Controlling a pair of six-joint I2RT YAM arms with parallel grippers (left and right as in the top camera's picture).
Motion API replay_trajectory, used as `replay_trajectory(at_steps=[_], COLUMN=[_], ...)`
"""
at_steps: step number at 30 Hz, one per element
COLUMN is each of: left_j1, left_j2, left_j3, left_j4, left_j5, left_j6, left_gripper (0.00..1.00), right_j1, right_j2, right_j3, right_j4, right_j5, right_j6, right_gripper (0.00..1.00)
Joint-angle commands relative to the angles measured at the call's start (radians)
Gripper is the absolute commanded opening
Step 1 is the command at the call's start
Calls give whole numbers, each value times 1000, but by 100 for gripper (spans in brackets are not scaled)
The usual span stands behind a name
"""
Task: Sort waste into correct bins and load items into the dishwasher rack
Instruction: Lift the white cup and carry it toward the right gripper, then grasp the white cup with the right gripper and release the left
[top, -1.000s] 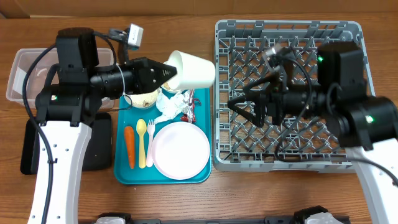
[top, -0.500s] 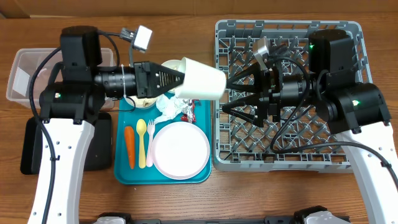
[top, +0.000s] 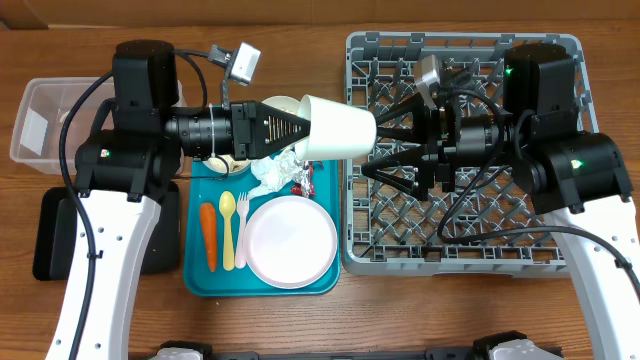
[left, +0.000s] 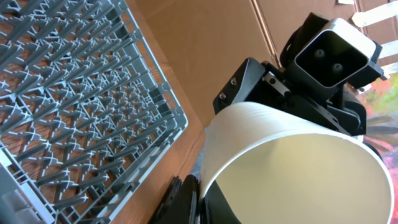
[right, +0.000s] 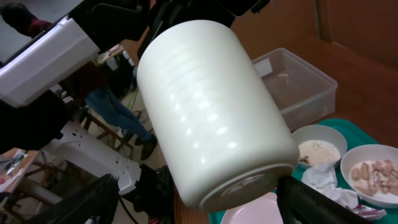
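Note:
My left gripper (top: 303, 128) is shut on the rim of the small white cup (top: 338, 128) and holds it sideways in the air over the left edge of the grey dishwasher rack (top: 460, 230). In the left wrist view one finger sits inside the cup (left: 292, 168) and one outside. My right gripper (top: 378, 140) is open, its fingers on either side of the cup's base (right: 211, 112) without touching it. On the teal tray (top: 195, 282) lie the plate (top: 291, 241), carrot (top: 208, 237), yellow spoon (top: 227, 230), white fork (top: 241, 230), napkin (top: 275, 170) and wrapper (top: 303, 180).
The clear tub (top: 40, 125) stands at the far left with the black tray (top: 55, 240) in front of it. Two bowls show in the right wrist view, one with rice (right: 320, 149) and one with nut-like scraps (right: 373, 171); my left arm hides most of them from above.
My left gripper has carried the cup rightward to the rack's edge. My right gripper has come left to meet it, and its open fingers now flank the cup's base.

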Motion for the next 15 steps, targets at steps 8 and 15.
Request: replay_trajectory(at_steps=[8, 15], left_j1=[-27, -1], left_j2=[1, 1], left_j3=[23, 23], left_j4=[0, -3], left_j5=[22, 23], left_j6=[-10, -3], left_gripper=[4, 4], right_j1=[16, 16], right_j2=[-7, -7], right_j3=[21, 21], right_j4=[3, 19], right_j5=[145, 156], right_j6=[27, 57], right_gripper=[87, 89])
